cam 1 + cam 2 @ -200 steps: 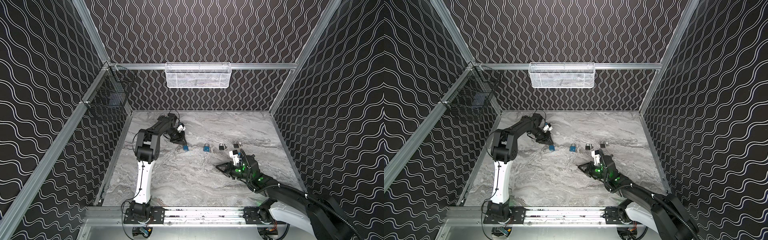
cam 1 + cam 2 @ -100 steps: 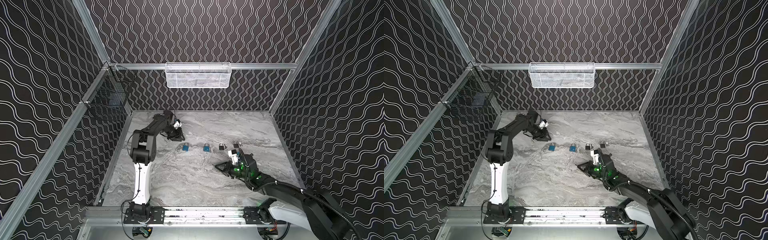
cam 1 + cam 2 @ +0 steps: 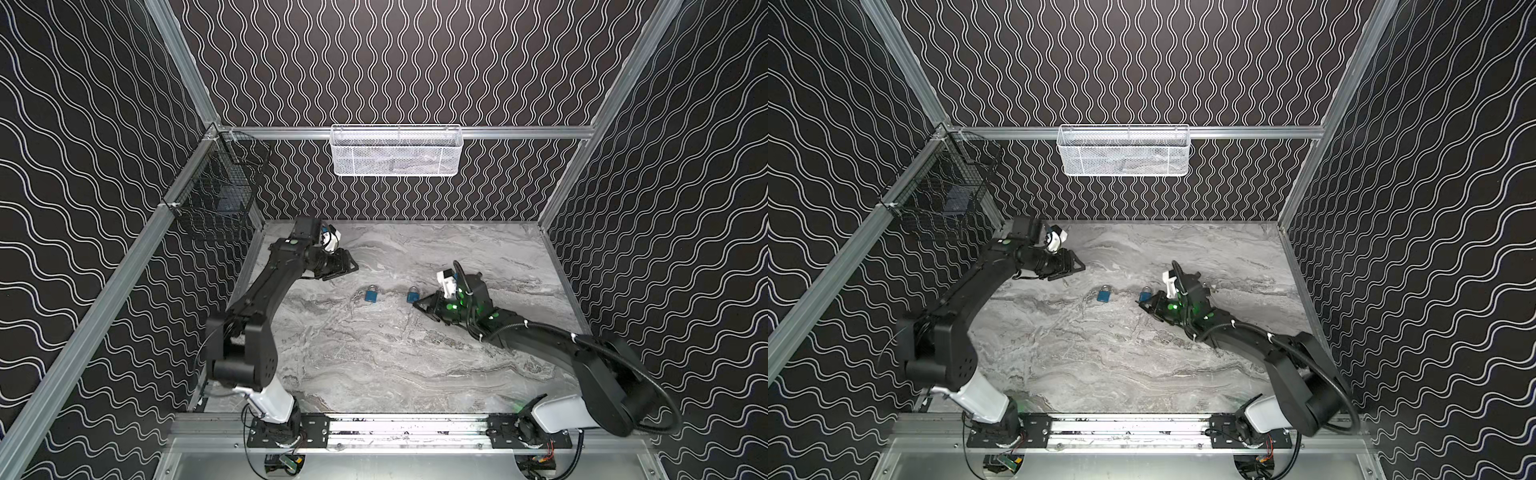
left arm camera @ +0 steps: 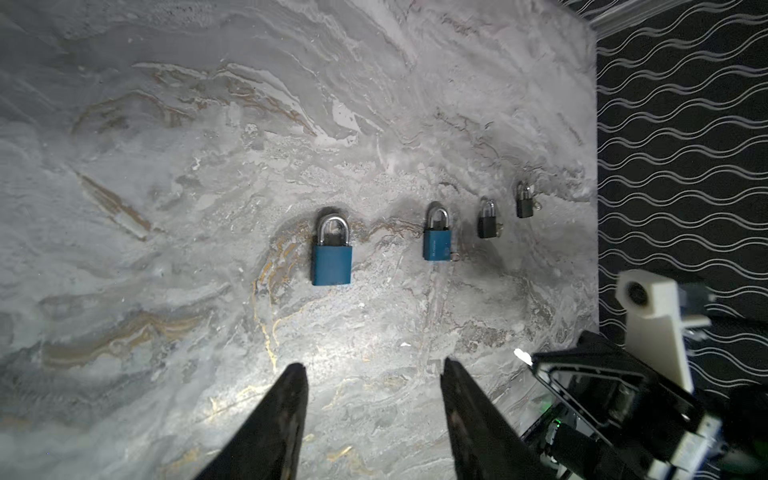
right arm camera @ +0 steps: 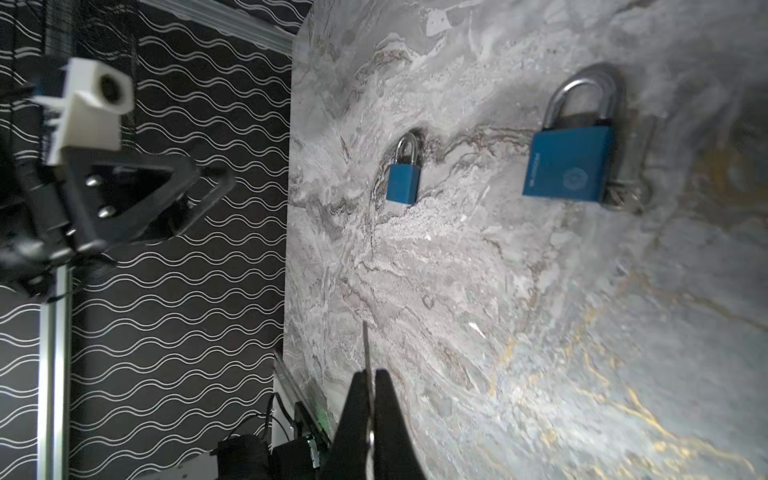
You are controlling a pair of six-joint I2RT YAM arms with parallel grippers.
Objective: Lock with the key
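Two blue padlocks lie flat on the marble table, shackles closed: the left one and the right one, which has a key ring at its side. My left gripper hangs open and empty, back-left of the left padlock. My right gripper is shut on a thin key, whose blade sticks out past the fingertips, just beside the right padlock.
Two black padlocks lie further along the same row; the right arm hides them in both top views. A white mesh basket hangs on the back wall and a black wire basket on the left wall.
My left gripper has opened, let go of the left blue padlock and drawn back toward the rear left. My right gripper has moved closer to the right blue padlock with the key.
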